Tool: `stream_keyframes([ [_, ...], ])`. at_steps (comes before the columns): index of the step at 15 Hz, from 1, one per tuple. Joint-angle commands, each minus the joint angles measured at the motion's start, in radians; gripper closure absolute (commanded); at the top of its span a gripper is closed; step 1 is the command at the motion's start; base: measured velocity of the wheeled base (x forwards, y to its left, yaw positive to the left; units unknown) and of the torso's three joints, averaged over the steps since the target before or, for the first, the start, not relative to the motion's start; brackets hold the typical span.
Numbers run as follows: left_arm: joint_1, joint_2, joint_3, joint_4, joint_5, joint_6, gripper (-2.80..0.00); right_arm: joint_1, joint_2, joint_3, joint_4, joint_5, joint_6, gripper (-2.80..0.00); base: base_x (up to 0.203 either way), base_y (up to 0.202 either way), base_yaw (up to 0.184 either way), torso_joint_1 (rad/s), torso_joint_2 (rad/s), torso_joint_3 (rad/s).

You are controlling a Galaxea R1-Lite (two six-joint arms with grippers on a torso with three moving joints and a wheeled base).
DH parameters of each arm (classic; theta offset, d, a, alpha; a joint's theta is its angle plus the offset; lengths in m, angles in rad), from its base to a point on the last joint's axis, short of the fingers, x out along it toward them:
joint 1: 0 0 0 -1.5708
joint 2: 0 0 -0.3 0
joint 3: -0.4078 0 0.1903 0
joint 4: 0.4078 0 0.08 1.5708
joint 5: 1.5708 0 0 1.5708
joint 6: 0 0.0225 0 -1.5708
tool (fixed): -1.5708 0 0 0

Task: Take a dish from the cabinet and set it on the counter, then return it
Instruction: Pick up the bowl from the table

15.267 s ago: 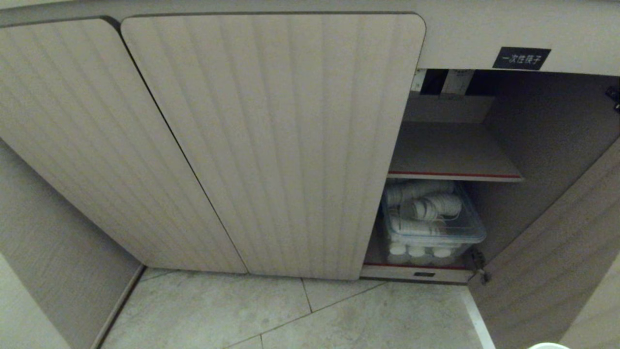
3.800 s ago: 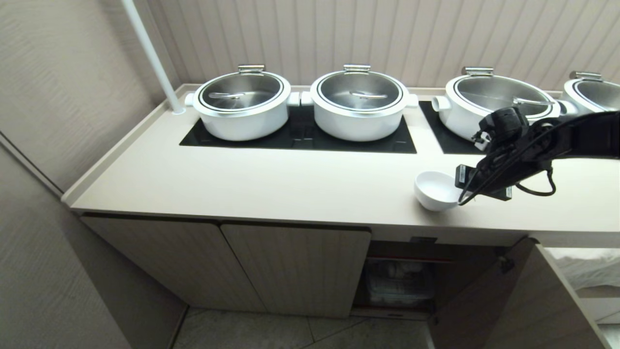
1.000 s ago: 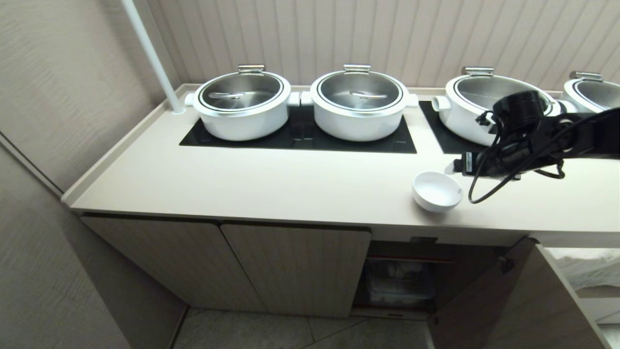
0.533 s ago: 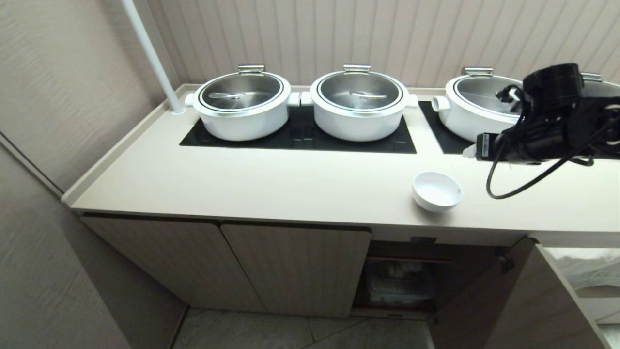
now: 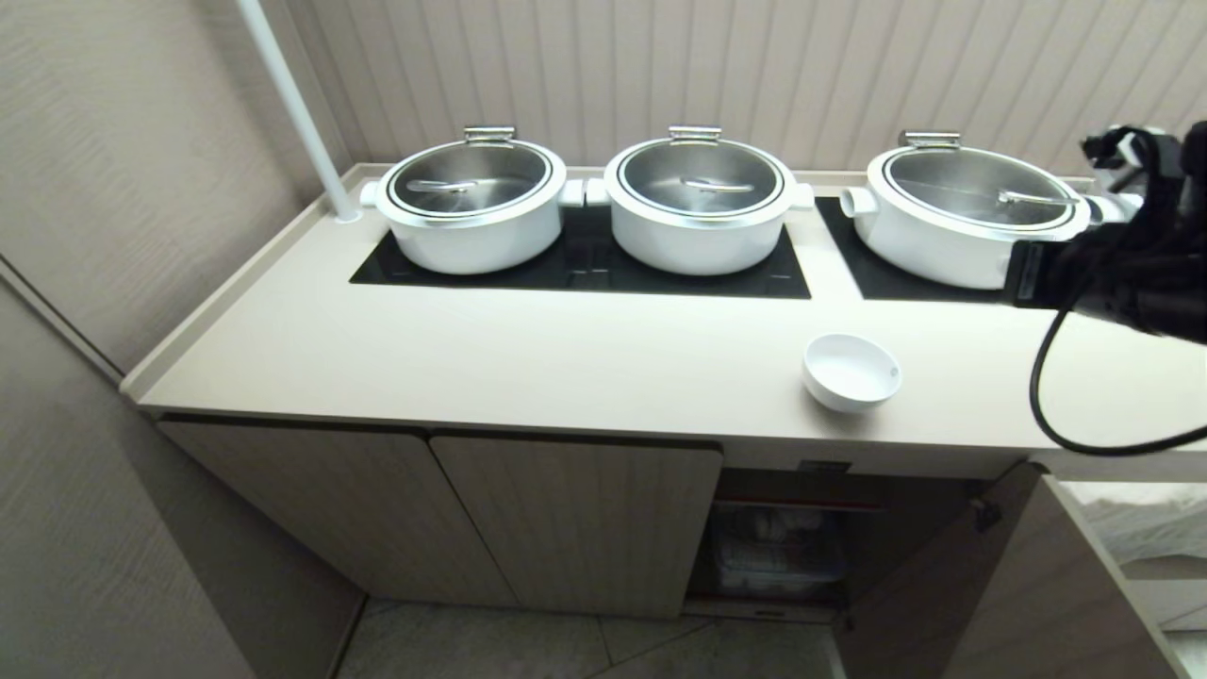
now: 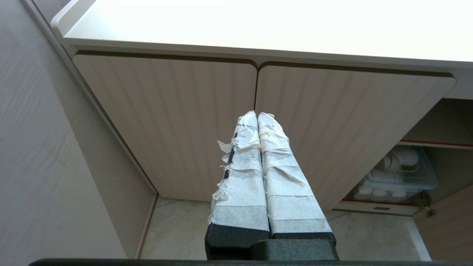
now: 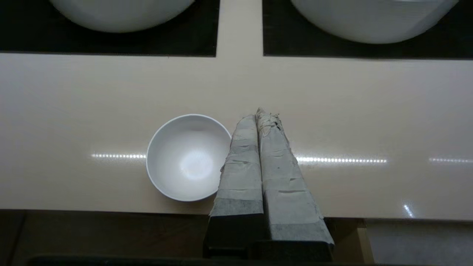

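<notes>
Moving away from dish point(image 7: 188, 157), right tool point(image 7: 263, 114) closed

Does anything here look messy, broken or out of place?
Mostly tidy. The white bowl sits upright and empty on the counter, near its front edge. One cabinet door hangs open below it. The tape on both end effectors, left and right, is frayed and torn. Nothing is spilled.

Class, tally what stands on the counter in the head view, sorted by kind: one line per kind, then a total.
Large white pots with glass lids: 3
Small white bowl: 1
Total: 4
</notes>
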Motion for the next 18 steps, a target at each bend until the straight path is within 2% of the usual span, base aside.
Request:
stream_keyframes([
  [1,0.000,0.000,0.001,-0.001,0.001,-0.001,0.00,-0.006,-0.197,0.187,-0.112,-0.014,0.003,0.00,0.000,0.000,0.000,0.000,0.00,0.000],
  [4,0.000,0.000,0.000,-0.001,0.001,-0.001,0.00,-0.014,-0.401,0.415,-0.221,-0.055,0.003,0.00,0.000,0.000,0.000,0.000,0.00,0.000],
  [8,0.000,0.000,-0.001,-0.001,0.001,-0.001,0.00,-0.086,-0.695,0.700,-0.260,-0.054,-0.018,0.00,0.000,0.000,0.000,0.000,0.00,0.000],
  [13,0.000,0.000,-0.001,-0.001,0.001,-0.001,0.00,-0.165,-1.057,1.036,-0.277,0.063,-0.064,0.00,0.000,0.000,0.000,0.000,0.00,0.000],
  [15,0.000,0.000,-0.001,-0.001,0.001,-0.001,0.00,-0.195,-1.181,1.073,-0.180,0.130,-0.092,0.00,0.000,0.000,0.000,0.000,0.00,0.000],
  [17,0.000,0.000,-0.001,-0.001,0.001,-0.001,0.00,-0.227,-1.244,1.086,0.030,0.161,-0.113,0.00,0.000,0.000,0.000,0.000,0.00,0.000],
  [18,0.000,0.000,0.001,-0.001,0.000,-0.001,0.00,-0.232,-1.248,1.089,0.049,0.166,-0.116,0.00,0.000,0.000,0.000,0.000,0.00,0.000],
])
